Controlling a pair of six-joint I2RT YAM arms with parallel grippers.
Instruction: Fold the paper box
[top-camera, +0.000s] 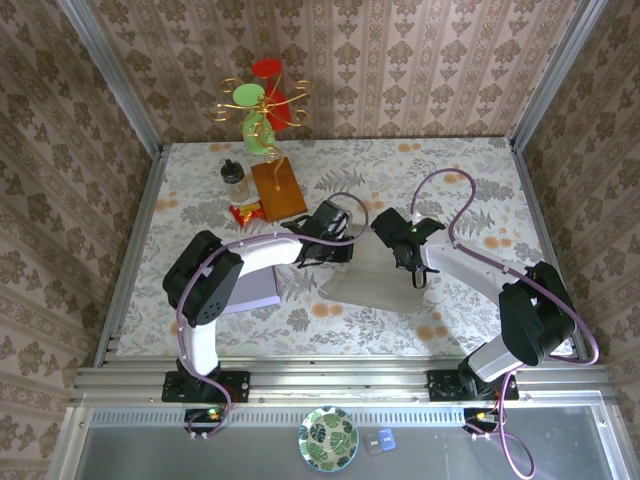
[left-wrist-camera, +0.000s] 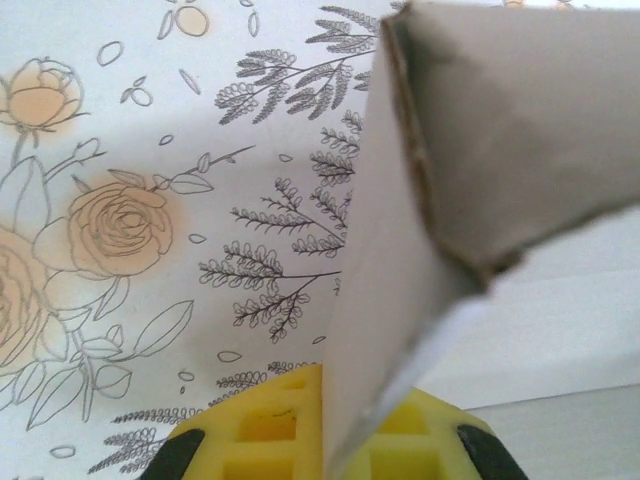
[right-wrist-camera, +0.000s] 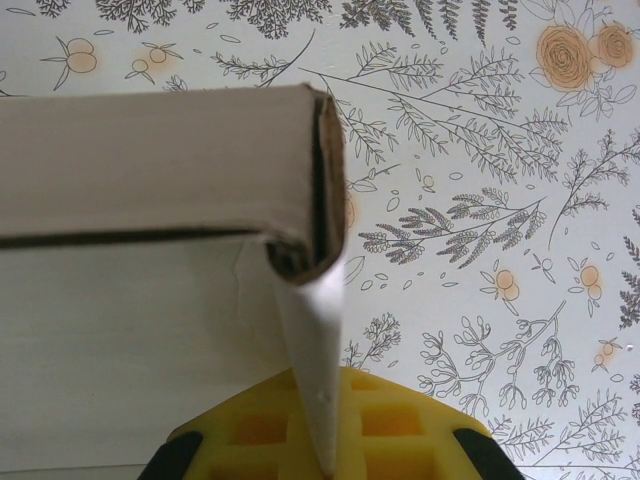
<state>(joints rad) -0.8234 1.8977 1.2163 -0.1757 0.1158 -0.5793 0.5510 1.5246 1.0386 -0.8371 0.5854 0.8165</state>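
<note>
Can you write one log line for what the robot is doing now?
step: folding | left jaws: shut on paper box | right jaws: shut on paper box

Matt grey-brown paper box with rough fibrous edges; smooth yellow plastic fingers; smooth printed table cover
</note>
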